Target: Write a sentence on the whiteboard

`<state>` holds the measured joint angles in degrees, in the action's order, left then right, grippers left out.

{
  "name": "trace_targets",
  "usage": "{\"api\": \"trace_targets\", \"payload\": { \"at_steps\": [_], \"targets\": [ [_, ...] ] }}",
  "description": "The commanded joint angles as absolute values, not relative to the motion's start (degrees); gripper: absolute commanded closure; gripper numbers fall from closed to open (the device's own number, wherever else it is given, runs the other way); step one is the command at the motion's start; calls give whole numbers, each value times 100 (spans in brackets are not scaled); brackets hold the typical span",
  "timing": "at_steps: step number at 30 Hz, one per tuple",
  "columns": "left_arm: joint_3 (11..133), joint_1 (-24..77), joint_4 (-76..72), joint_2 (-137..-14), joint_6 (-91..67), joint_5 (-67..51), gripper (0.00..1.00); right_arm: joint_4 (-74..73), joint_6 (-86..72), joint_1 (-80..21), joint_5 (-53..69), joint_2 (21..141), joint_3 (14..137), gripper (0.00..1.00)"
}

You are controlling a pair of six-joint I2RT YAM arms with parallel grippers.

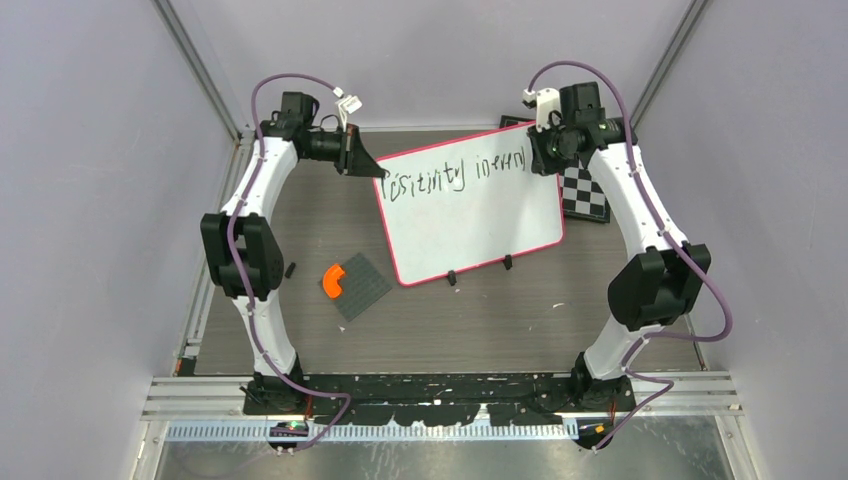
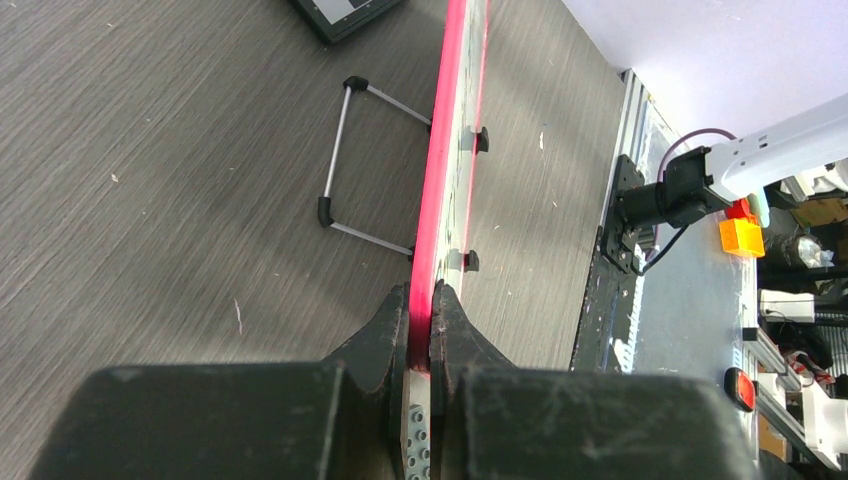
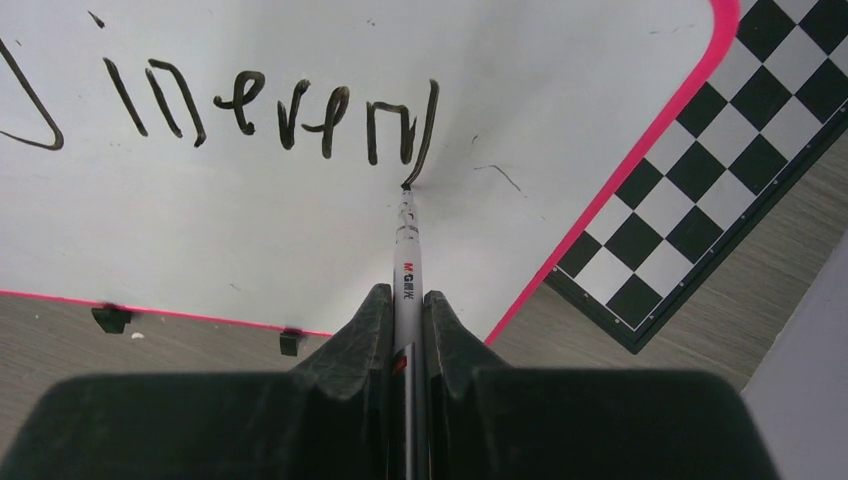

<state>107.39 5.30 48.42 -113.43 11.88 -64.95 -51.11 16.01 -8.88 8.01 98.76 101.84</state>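
Observation:
The whiteboard [image 1: 480, 225], white with a red-pink rim and two black feet, stands tilted at the middle back of the table. One line of black scrawl, the sentence [image 1: 455, 172], runs along its top. My left gripper [image 1: 362, 160] is shut on the board's upper left edge; the left wrist view shows the rim [image 2: 432, 200] clamped between the jaws of the gripper [image 2: 421, 300]. My right gripper [image 1: 543, 150] is shut on a white marker [image 3: 407, 270]. The marker's tip touches the board at the foot of the last written stroke [image 3: 425, 125].
A black-and-white chessboard [image 1: 585, 192] lies under the board's right corner, also in the right wrist view [image 3: 700, 170]. A dark grey studded plate [image 1: 362, 287] with an orange curved piece [image 1: 332, 280] lies front left. A small black bit [image 1: 291, 269] lies near the left arm.

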Motion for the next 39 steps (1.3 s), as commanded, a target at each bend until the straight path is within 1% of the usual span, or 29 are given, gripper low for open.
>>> {"api": "trace_targets", "payload": {
  "at_steps": [1, 7, 12, 14, 19, 22, 24, 29, 32, 39],
  "targets": [
    [10587, 580, 4610, -11156, 1647, -5680, 100, -5061, 1628, -995, 1012, 9550, 10048, 100],
    [10530, 607, 4498, -11140, 1529, -5657, 100, -5185, 1546, -1267, 1149, 9655, 10344, 100],
    [10534, 607, 4342, -11115, 1298, -5616, 100, -5611, 1507, -1308, 1663, 9540, 10816, 100],
    [10495, 607, 4205, -11063, 1114, -5590, 94, -5779, 1528, -1339, 1902, 9386, 10809, 100],
    [10283, 598, 3884, -10777, 760, -5607, 62, -5767, 1424, -1630, 2241, 8908, 10332, 100],
    [10040, 545, 3762, -10494, 632, -5629, 52, -5549, 1330, -1944, 2237, 8689, 9915, 100],
    [9777, 477, 3700, -10304, 620, -5651, 50, -5508, 1240, -2233, 2203, 8658, 9774, 100],
    [8960, 330, 3619, -9876, 630, -5704, 47, -5194, 1044, -3104, 1883, 8585, 9317, 100],
    [8396, 319, 3334, -9599, 472, -5720, 44, -4922, 856, -3318, 1892, 8582, 9028, 100],
    [7157, 311, 1983, -9104, -404, -5731, 40, -3825, 379, -3543, 1843, 8559, 8343, 100]
  ]
}}
